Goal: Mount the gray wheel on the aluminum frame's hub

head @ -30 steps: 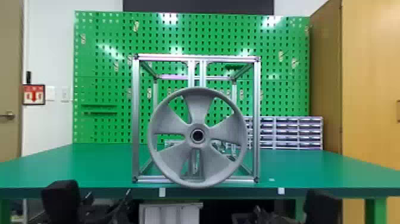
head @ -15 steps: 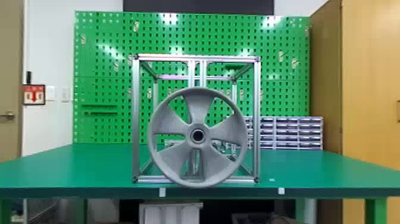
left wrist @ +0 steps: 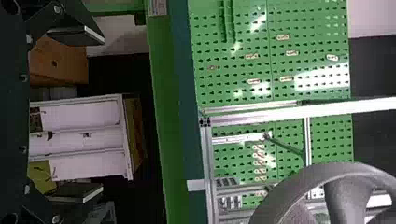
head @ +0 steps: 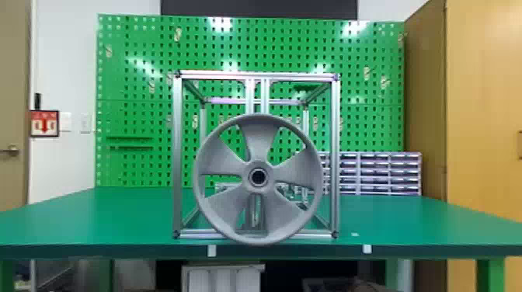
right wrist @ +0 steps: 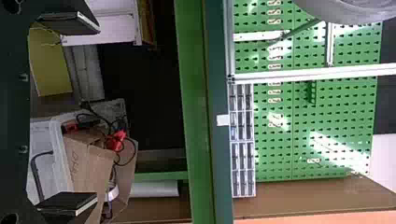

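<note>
In the head view the gray wheel [head: 258, 134] stands upright at the front middle of the aluminum frame [head: 177, 155], its hub opening facing the camera. Whether it is seated on the frame's hub cannot be told, since the wheel covers that spot. The left wrist view has my left gripper [left wrist: 77, 114] open, its two fingers wide apart and nothing between them, away from the wheel [left wrist: 345, 175]. My right gripper [right wrist: 70, 114] is likewise open and holds nothing in the right wrist view, apart from the wheel [right wrist: 345, 14] and the frame [right wrist: 308, 73].
The frame stands on the green table [head: 77, 217], close to its front edge. A green pegboard [head: 136, 58] rises behind, with small drawers [head: 380, 172] at the back right. Below the table are a white drawer unit [left wrist: 79, 114] and a cardboard box [right wrist: 88, 161] with cables.
Both dark grippers, low in the head view a second ago, have dropped out past its bottom edge. The wheel's hub sits in the same place as in the earliest frame.
</note>
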